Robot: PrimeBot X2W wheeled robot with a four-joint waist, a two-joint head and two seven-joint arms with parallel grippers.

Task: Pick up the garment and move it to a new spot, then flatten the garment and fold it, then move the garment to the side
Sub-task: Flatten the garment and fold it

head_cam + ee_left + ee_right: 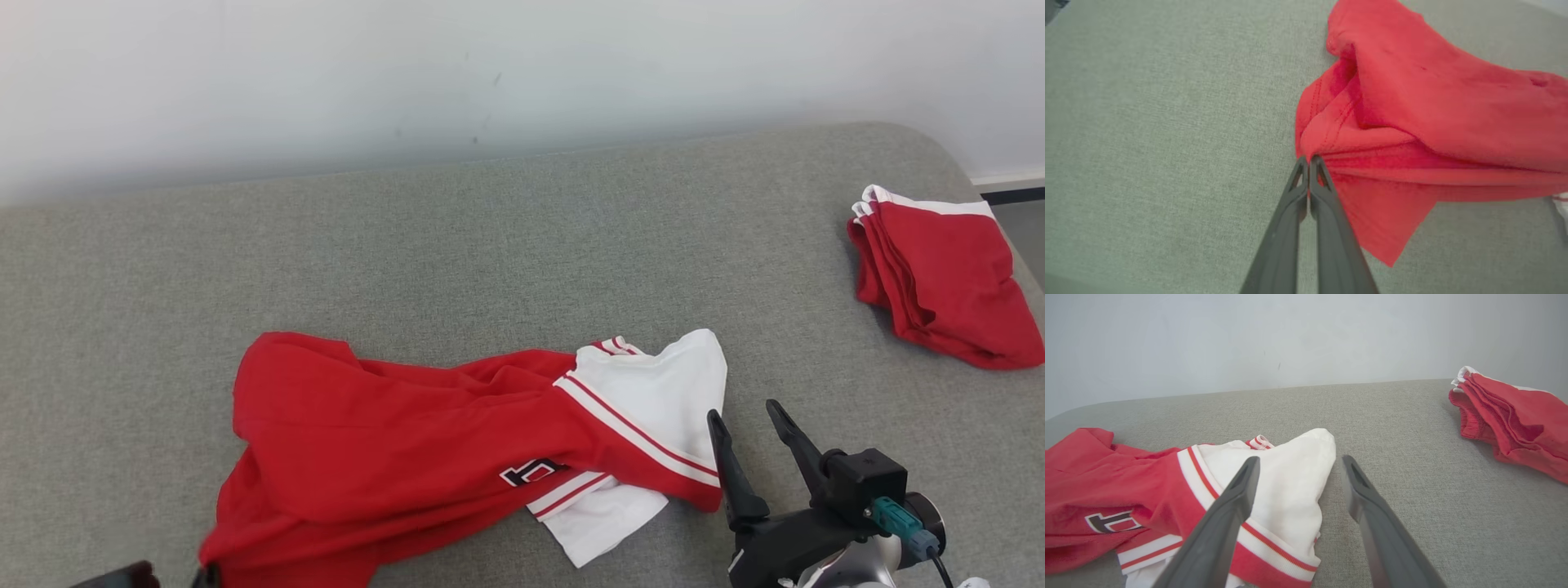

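The red-and-white garment (392, 441) lay crumpled at the near side of the grey padded surface (490, 245), a red edge pinched in the left gripper (1308, 162). The right gripper (743, 412) stood just beside its white end, fingers spread and empty.

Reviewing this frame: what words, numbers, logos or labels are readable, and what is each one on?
No text can be read in full.
On the red and white garment: one black-outlined character, partly folded under, not readable.
On the folded red pile: no lettering visible.
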